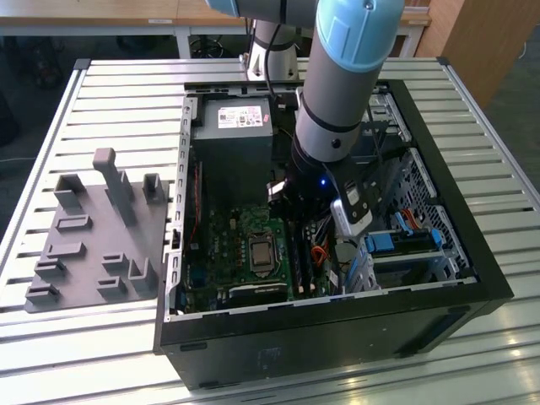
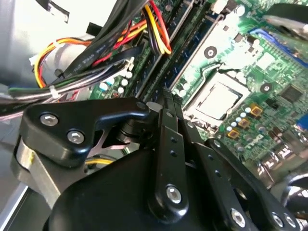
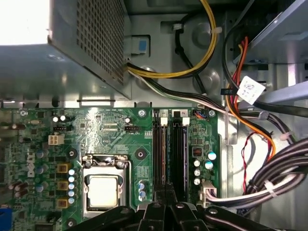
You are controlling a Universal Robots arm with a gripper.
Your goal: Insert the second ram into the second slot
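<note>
- Gripper (image 2: pixel 166 102) hangs low inside the open computer case (image 1: pixel 472 253), right over the memory slots (image 3: pixel 171 144) of the green board (image 3: pixel 106 130)
- In the exterior view the slots (image 1: pixel 304 263) lie at 3 o'clock from the square processor socket (image 1: pixel 260 251), and the arm (image 1: pixel 342 93) comes down at about 1 o'clock from that socket
- Whether the gripper is clenched, released or grasping a stick, I cannot tell
- The second ram cannot be picked out for certain: in the first wrist view a thin greenish strip (image 3: pixel 160 144) runs along the slot nearest the socket and looks like a stick seen edge-on, while the darker slots beside it look bare
- The grey power supply (image 1: pixel 232 126) is at 12 o'clock from the socket, and bundled cables (image 3: pixel 269 178) run just beside the slots on the far side from the socket
- The grey rack (image 1: pixel 93 245) lies on the slatted table (image 1: pixel 101 93), at 9 o'clock from the case
- Judged step: lining up over, or pressing into, the second slot, so the task looks late but not plainly finished
- Seating a stick would call for its edge square along the slot, an even downward push, and the cables kept out of the way
</note>
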